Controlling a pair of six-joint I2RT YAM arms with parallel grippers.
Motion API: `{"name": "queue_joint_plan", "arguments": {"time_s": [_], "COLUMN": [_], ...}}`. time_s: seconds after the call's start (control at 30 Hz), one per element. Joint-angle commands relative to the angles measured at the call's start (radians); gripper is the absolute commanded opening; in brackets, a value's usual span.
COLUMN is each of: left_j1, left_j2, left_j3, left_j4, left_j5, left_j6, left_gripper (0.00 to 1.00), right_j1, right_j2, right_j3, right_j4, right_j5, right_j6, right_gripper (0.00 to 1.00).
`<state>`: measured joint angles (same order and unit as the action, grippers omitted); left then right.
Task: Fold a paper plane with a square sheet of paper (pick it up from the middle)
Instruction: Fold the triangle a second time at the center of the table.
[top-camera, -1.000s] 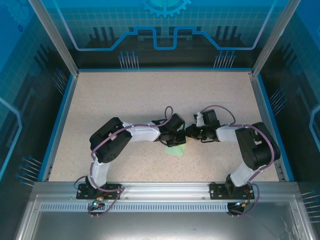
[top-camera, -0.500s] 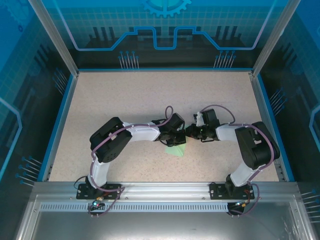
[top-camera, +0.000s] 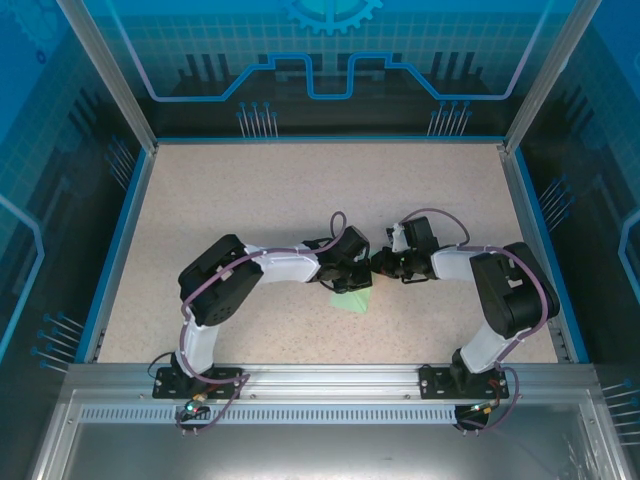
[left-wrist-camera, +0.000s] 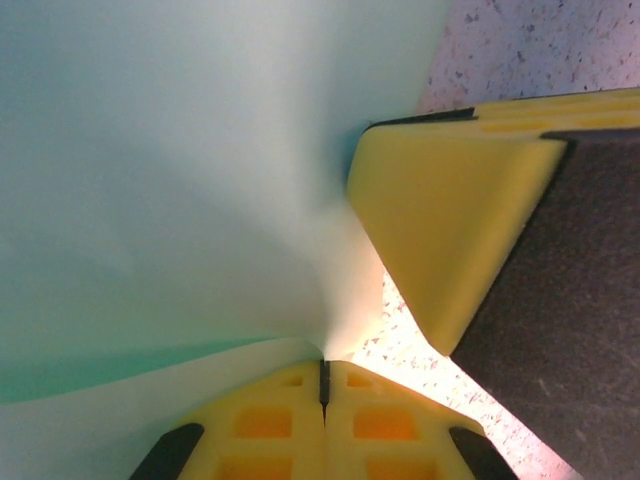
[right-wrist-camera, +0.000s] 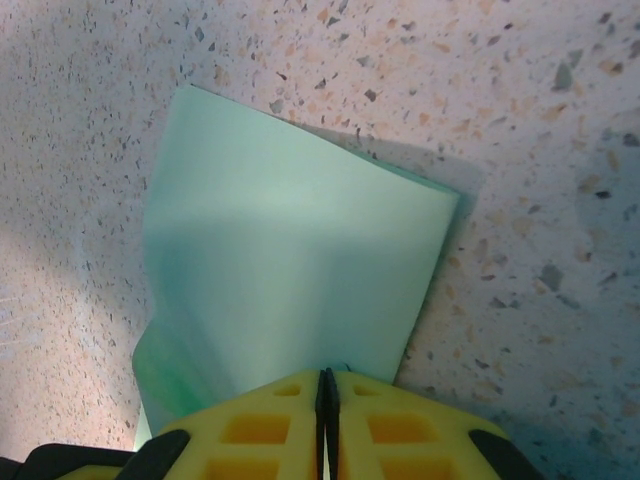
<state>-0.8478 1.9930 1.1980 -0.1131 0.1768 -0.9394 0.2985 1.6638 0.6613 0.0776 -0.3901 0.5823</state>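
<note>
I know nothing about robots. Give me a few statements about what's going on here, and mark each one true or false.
1. The left claw and the right claw are each pinched shut on the sheet of paper. True.
2. The paper is bright red. False: it is pale green.
3. The table has a speckled beige top. True.
4. The two claws sit at opposite corners of the table. False: they are close together near its middle.
</note>
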Motion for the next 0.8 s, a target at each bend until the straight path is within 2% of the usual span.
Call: {"name": "queue_joint_plan", "arguments": {"time_s": [0.0, 0.77], "left_j1": [0.004, 0.004], "left_j2": [-0.053, 0.035], "left_j3": [-0.020, -0.008], "left_j4": [0.018, 0.014], "left_j5": [-0.005, -0.001], "left_j6": [0.014, 0.016], "left_gripper": [0.04, 0.04], "right_j1": [-0.002, -0.002], "right_j2": [0.038, 0.019], "right_j3": [-0.011, -0.014], "right_j4": [-0.068, -0.068], "right_j5": [0.068, 0.062], "right_j6": [-0.024, -0.027], "right_gripper": [0.12, 0.13]}}
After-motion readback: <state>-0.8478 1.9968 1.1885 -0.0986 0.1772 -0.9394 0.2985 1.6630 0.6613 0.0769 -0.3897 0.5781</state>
